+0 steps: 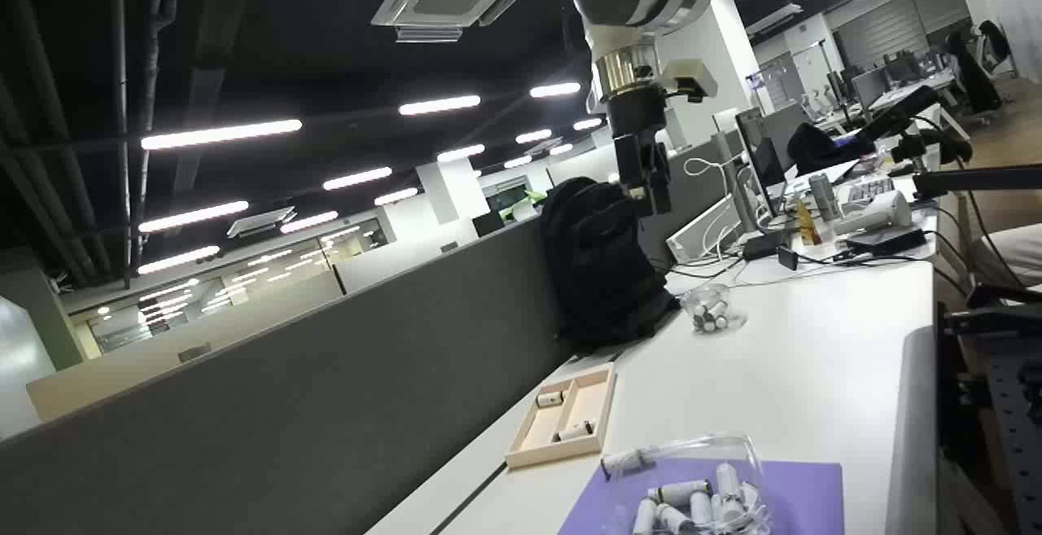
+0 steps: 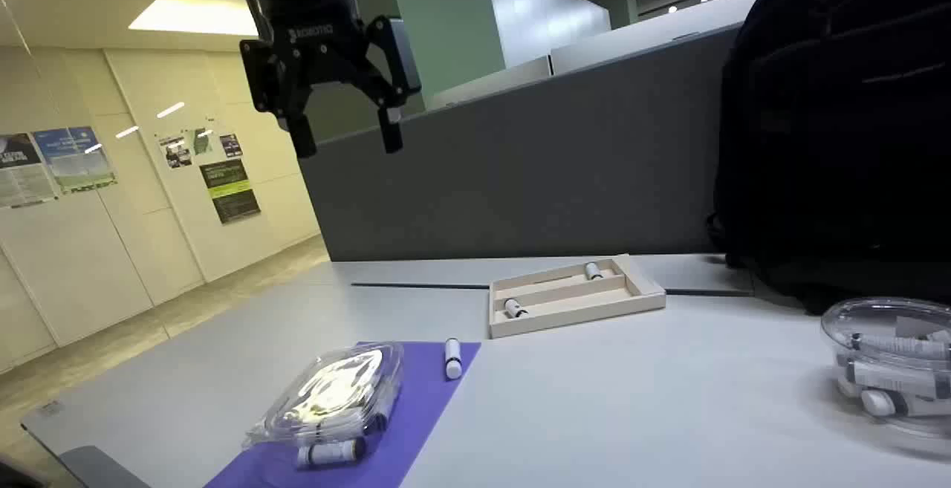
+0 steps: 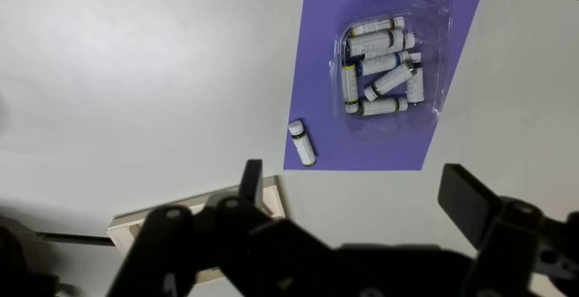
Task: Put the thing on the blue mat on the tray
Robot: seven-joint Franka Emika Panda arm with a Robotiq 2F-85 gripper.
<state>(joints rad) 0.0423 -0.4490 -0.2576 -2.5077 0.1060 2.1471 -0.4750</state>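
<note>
The violet-blue mat (image 2: pixel 425 402) lies on the white table; it also shows in the wrist view (image 3: pixel 312 84). A small white-labelled bottle (image 2: pixel 452 358) lies on its side at the mat's corner near the tray, also in the wrist view (image 3: pixel 303 144). A clear plastic box (image 2: pixel 334 391) with several similar bottles sits on the mat (image 3: pixel 429 89). The light wooden tray (image 2: pixel 579 316) stands beside the mat, with one bottle in each of its two compartments (image 1: pixel 575 431). My gripper (image 2: pixel 347 139) is open and empty, high above the table; its fingers show apart in the wrist view (image 3: pixel 355 190).
A round clear tub (image 2: pixel 888 376) of bottles stands on the table beyond the tray. A black backpack (image 1: pixel 602 266) leans on the grey partition (image 2: pixel 520 183) behind the tray. A monitor (image 1: pixel 761 160) and cables lie farther along the desk.
</note>
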